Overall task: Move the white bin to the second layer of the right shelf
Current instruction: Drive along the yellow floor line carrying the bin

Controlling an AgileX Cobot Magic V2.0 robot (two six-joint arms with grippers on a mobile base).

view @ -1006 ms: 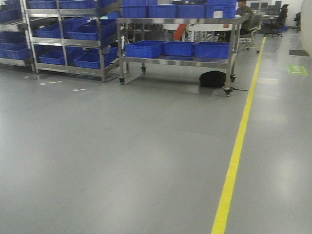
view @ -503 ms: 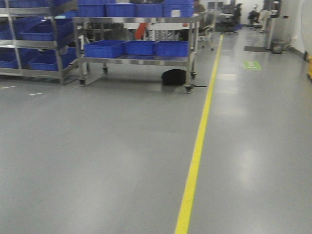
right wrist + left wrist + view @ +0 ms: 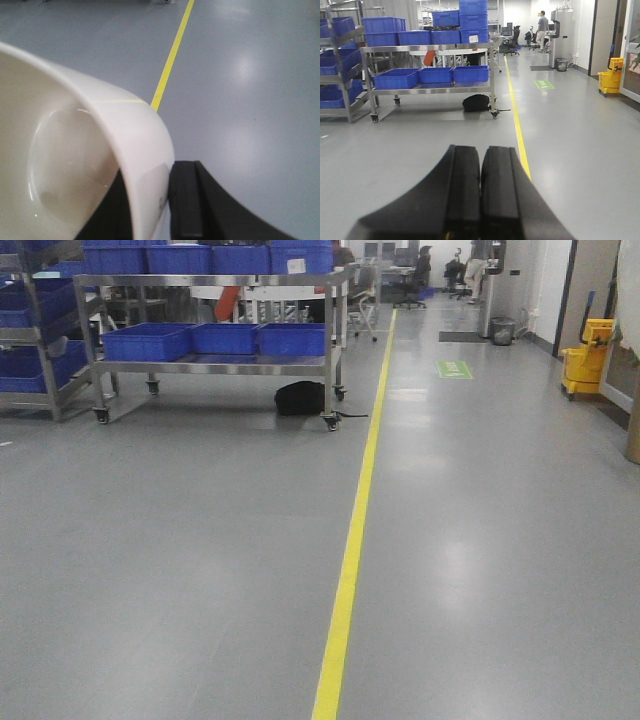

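White bin (image 3: 75,165) held by its wall in the right claw (image 3: 147,177), above grey floor.
The tub's cream wall is clamped between the dark fingers (image 3: 186,200), one outside and the other mostly hidden behind the tub. The yellow floor line (image 3: 172,55) is seen just beyond the rim. The left claw (image 3: 481,150) is pressed together, with nothing gripped. Left of the line, a steel trolley (image 3: 200,281) loaded with blue crates (image 3: 150,340) is noted, with a black bag (image 3: 300,398) beneath it, near the line. Right of the line, a green floor mark (image 3: 455,369) and, farther out, a yellow mop bucket (image 3: 583,365) are recorded.
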